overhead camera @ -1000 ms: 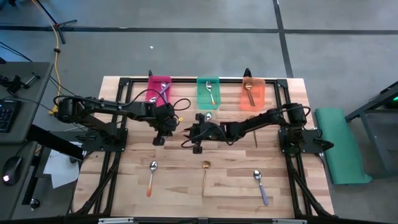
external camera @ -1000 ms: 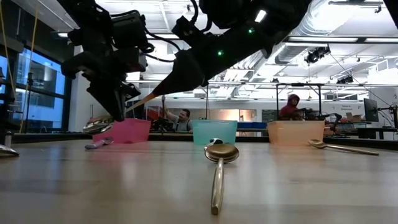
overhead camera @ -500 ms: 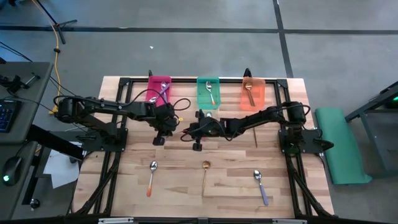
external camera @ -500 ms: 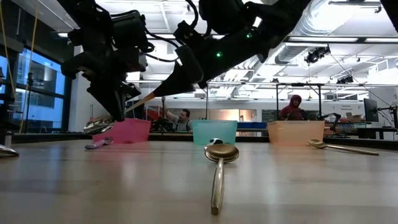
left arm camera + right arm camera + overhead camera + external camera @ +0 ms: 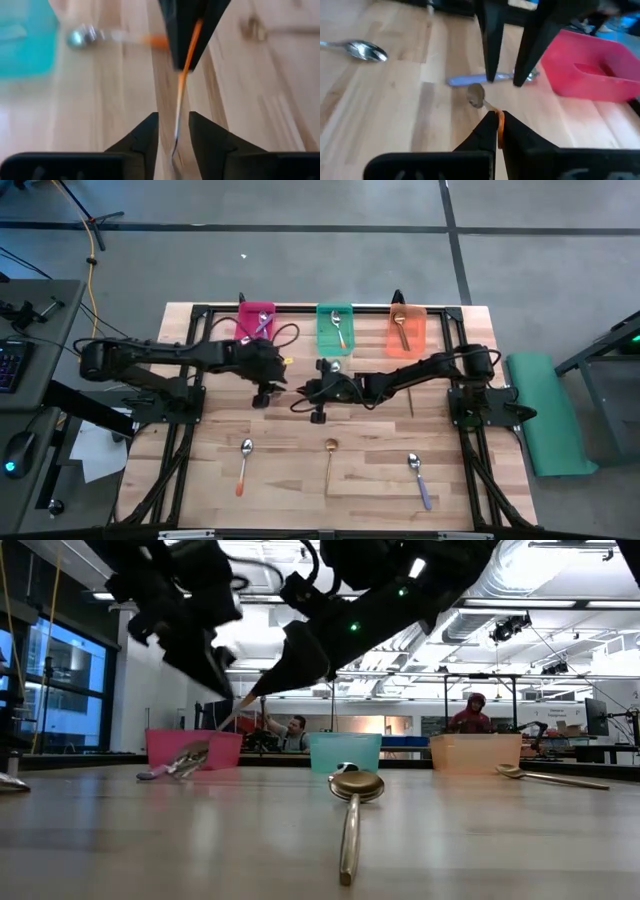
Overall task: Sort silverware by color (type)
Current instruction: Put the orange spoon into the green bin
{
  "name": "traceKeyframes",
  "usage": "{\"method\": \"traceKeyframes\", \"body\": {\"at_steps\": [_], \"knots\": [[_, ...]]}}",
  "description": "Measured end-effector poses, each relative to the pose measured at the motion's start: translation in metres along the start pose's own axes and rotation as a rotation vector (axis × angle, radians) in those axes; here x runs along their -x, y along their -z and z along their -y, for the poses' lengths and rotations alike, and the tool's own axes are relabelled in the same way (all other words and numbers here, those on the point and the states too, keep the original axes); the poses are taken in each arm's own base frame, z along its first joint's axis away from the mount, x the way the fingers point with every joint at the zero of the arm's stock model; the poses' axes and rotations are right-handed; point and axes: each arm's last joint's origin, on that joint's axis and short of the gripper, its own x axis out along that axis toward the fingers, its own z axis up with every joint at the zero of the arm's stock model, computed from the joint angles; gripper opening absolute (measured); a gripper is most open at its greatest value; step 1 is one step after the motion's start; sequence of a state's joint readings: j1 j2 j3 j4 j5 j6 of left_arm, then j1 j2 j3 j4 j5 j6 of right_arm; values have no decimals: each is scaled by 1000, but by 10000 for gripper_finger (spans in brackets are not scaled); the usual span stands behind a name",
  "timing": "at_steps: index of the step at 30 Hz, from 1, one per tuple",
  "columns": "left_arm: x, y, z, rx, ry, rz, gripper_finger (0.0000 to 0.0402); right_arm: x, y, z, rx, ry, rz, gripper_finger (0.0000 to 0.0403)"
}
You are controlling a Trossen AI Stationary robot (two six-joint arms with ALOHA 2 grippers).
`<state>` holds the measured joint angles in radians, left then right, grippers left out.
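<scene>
Right claw (image 5: pixel 497 123) clamped on orange-handled spoon (image 5: pixel 485 102), arm outstretched.

The table (image 5: pixel 200 490) is of pale wooden planks with a black frame on it. At its far edge three bins stand in a row: a red bin (image 5: pixel 255 320) on the left, a teal bin (image 5: pixel 335 328) in the middle, an orange bin (image 5: pixel 407 330) on the right. Near the front edge three spoons lie well apart: an orange-handled spoon (image 5: pixel 244 465) on the left, a gold spoon (image 5: pixel 330 460) in the middle, a purple-handled spoon (image 5: pixel 419 478) on the right.
</scene>
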<state>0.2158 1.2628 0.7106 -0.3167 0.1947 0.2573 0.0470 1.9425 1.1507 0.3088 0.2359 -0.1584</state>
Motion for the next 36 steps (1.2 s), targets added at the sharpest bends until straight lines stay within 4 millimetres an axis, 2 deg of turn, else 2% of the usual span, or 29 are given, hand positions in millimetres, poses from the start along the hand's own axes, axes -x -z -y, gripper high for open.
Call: {"method": "traceKeyframes", "body": {"at_steps": [5, 13, 15, 18, 21, 29, 31, 36], "knots": [[9, 7, 4, -19, -49, 202, 119, 15, -8, 1, 57, 128, -53, 0], [22, 34, 15, -31, -114, 601, 122, 60, -37, 8, 189, 464, -103, 0], [23, 43, 19, -26, -117, 684, 122, 68, -43, 10, 263, 526, -122, 0], [25, 53, 22, -17, -118, 769, 122, 70, -43, 15, 429, 583, -193, 0], [27, 57, 23, -4, -118, 784, 122, 64, -36, 27, 522, 594, -255, 0], [27, 57, 23, 2, -117, 787, 122, 52, 8, 83, 584, 653, -337, 0], [27, 57, 23, -4, -119, 786, 122, 50, 19, 97, 550, 615, -302, 0], [27, 57, 23, -4, -120, 785, 122, 50, 36, 127, 336, 626, -256, 0]]}}
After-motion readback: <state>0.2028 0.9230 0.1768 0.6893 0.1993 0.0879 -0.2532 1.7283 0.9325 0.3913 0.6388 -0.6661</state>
